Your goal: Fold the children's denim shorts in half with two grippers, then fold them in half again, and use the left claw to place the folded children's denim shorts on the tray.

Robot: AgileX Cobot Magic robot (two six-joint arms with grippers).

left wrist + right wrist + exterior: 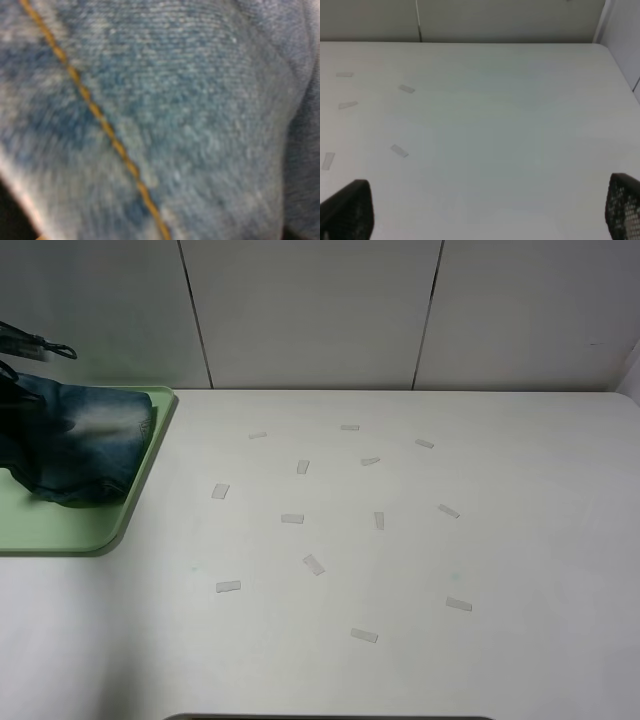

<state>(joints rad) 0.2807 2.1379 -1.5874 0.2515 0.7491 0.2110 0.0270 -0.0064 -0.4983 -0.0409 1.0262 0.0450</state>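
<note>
Where the folded denim shorts (85,445) lie, they sit on the pale green tray (60,530) at the far left of the tabletop (400,560), bunched into a thick bundle with a faded patch on top. My left wrist camera is pressed so close that blurred blue denim (190,115) and one orange stitched seam (100,120) fill its view; I cannot tell whether my left claw is open or gripping the cloth. Only a dark bit of that arm (25,345) shows at the left edge, above the shorts. My right claw (485,215) hangs with its two black fingertips (347,210) spread wide, holding nothing, over bare tabletop. Small pale tape strips (313,564) are scattered across the middle of the tabletop.
</note>
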